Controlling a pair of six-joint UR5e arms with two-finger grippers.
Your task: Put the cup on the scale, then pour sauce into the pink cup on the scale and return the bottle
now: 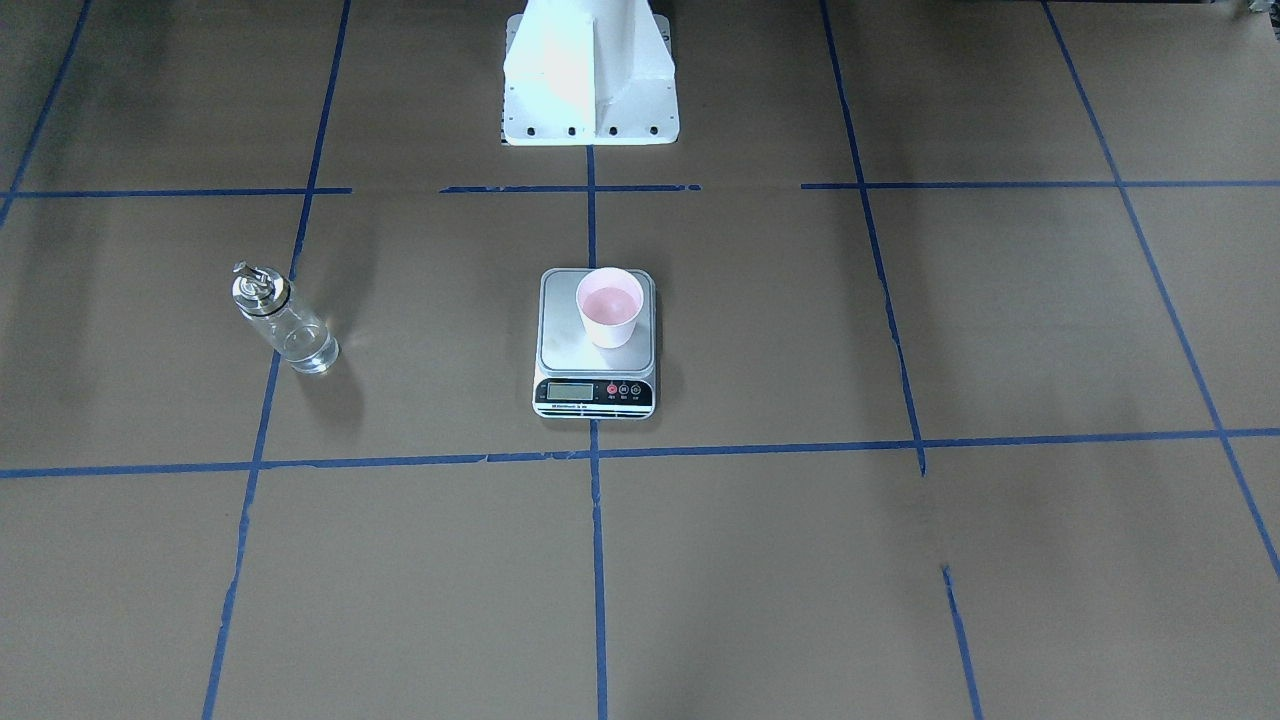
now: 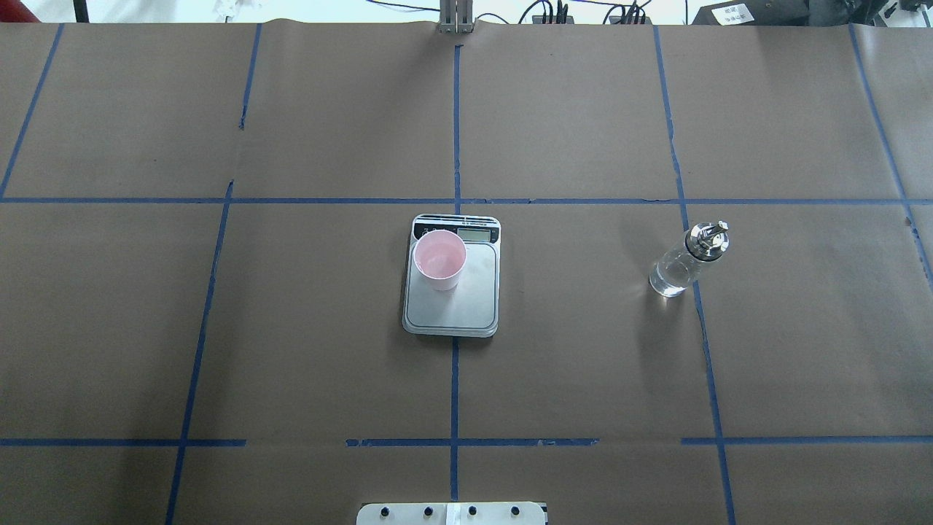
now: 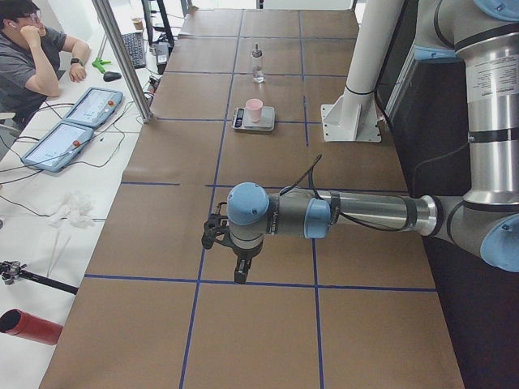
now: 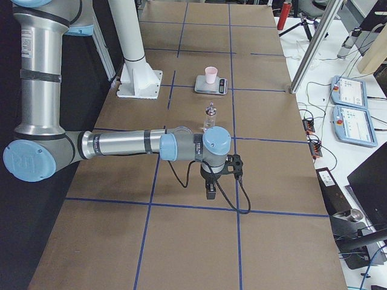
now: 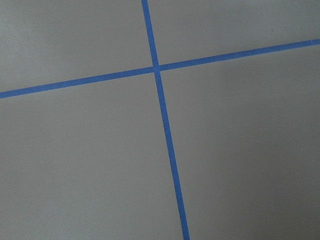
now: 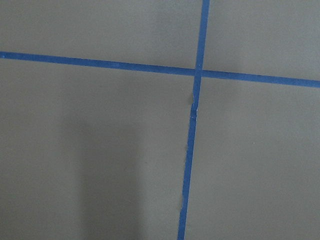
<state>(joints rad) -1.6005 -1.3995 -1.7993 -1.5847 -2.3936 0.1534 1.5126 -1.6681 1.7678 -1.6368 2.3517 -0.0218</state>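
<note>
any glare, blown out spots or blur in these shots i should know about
Front-facing view: the white robot base is blown out, its detail washed away. Overhead view: the bottle throws a small bright glint on the paper beside its foot. Both wrist views: soft, showing only paper and blue tape; the right wrist view has a dim shadow band at lower left.

A table (image 2: 328,350) papered in brown and gridded with blue tape (image 2: 455,146) carries a scale (image 2: 459,302) at its centre, astride one tape line, a bottle (image 2: 684,262) upright well to the robot's right, and a white pedestal (image 1: 590,80) at the robot's edge.
</note>
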